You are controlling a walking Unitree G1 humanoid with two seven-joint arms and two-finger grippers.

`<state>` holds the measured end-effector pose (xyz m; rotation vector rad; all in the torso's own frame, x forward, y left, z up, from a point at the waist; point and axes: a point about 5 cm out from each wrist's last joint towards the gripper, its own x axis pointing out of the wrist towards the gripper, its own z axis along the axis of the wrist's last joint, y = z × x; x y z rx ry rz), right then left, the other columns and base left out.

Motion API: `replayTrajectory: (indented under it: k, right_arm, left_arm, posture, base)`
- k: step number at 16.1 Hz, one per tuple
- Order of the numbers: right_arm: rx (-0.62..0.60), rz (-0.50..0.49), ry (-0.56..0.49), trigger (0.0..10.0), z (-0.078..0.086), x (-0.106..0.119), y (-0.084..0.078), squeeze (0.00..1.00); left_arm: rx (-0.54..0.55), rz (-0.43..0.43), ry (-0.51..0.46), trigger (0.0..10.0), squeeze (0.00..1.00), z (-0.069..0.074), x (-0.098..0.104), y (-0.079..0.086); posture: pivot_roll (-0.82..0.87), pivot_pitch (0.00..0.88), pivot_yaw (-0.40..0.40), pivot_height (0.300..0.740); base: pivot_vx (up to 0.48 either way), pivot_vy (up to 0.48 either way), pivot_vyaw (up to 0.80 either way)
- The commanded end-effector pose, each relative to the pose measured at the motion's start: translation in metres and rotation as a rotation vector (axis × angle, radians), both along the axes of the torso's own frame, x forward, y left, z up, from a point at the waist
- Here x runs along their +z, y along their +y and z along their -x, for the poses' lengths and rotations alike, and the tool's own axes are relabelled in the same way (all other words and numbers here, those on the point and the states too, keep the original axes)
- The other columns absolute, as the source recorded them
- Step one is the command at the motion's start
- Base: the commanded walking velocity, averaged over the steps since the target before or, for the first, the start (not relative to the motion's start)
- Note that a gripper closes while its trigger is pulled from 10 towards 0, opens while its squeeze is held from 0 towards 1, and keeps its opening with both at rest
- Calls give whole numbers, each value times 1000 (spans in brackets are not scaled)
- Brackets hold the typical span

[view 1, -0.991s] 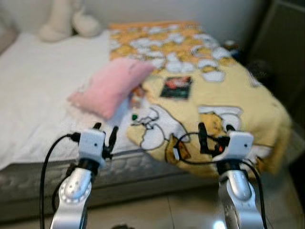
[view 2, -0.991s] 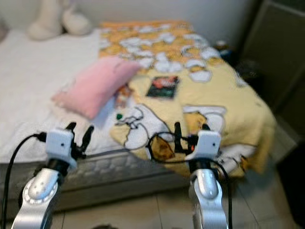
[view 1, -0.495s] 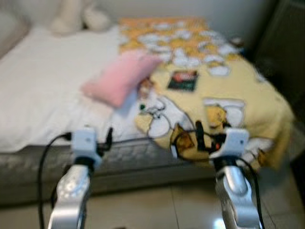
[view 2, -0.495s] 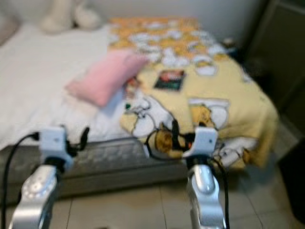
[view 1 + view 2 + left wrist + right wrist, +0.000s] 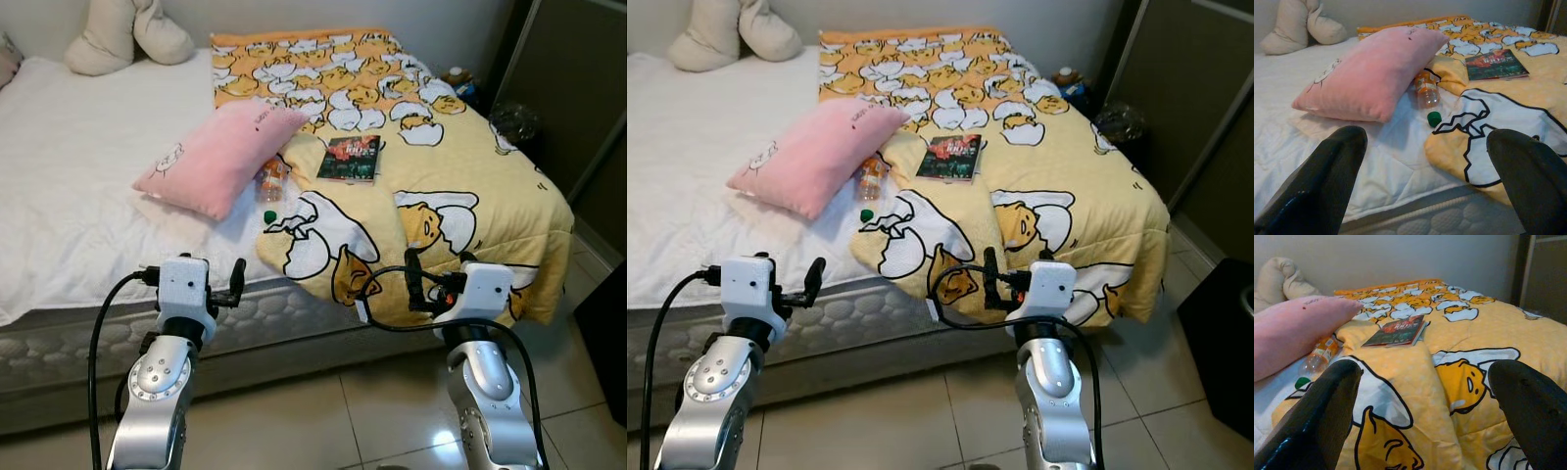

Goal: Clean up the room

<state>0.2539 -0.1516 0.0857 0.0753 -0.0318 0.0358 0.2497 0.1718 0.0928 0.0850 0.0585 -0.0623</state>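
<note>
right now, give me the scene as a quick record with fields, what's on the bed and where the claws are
surface: bed with white sheet
cover: yellow blanket over the robot's right half of the bed
pillow: pink pillow lying on the sheet
bottle: plastic bottle on its side, tucked against the pillow
cap: green cap on the bottle's neck
book: book flat on the blanket
plush: beige plush at the far end
left claw: left claw open, held short of the bed edge
right claw: right claw open, before the blanket's hanging edge

Home bedroom, a bed (image 5: 69,196) with white sheet, yellow cartoon blanket (image 5: 441,176) at 1 o'clock, pink pillow (image 5: 220,157), tiled floor (image 5: 323,411) lay below.
</note>
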Motion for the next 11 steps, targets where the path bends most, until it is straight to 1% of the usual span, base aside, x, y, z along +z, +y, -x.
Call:
replayTrajectory:
  k: [1, 2, 3, 5, 7, 11]
  right_arm:
    - [27, 13, -5, 10000, -3, 1, 5, 0]
    - [42, 21, -13, 10000, -4, 3, 7, 0]
    - [52, 31, -28, 10000, -7, 5, 10, 0]
    - [48, 32, -30, 10000, -8, 6, 9, 0]
    - [41, 35, -32, 10000, -10, 6, 9, 0]
    - [39, 41, -32, 10000, -11, 6, 9, 0]
  left_arm:
    - [-26, 11, -15, 10000, 0, -4, 4, -3]
    - [-33, 14, -19, 10000, 0, -8, 5, -5]
    - [-54, -2, -43, 10000, 0, -11, 9, -8]
    - [-63, -8, -60, 10000, 0, -12, 11, -10]
    - [-74, 9, -68, 10000, 0, -14, 13, -12]
    - [-128, -24, -99, 10000, 0, -16, 18, -18]
  posture:
    - [-111, 0, 42, 740]
    - [-111, 0, 42, 740]
    - [-111, 0, 43, 740]
    - [-111, 0, 44, 740]
    - [-112, 0, 44, 740]
    - [-112, 0, 50, 740]
  base:
    - [480, 0, 0]
    - [480, 0, 0]
    - [480, 0, 0]
    - [480, 0, 0]
    - [480, 0, 0]
    - [480, 0, 0]
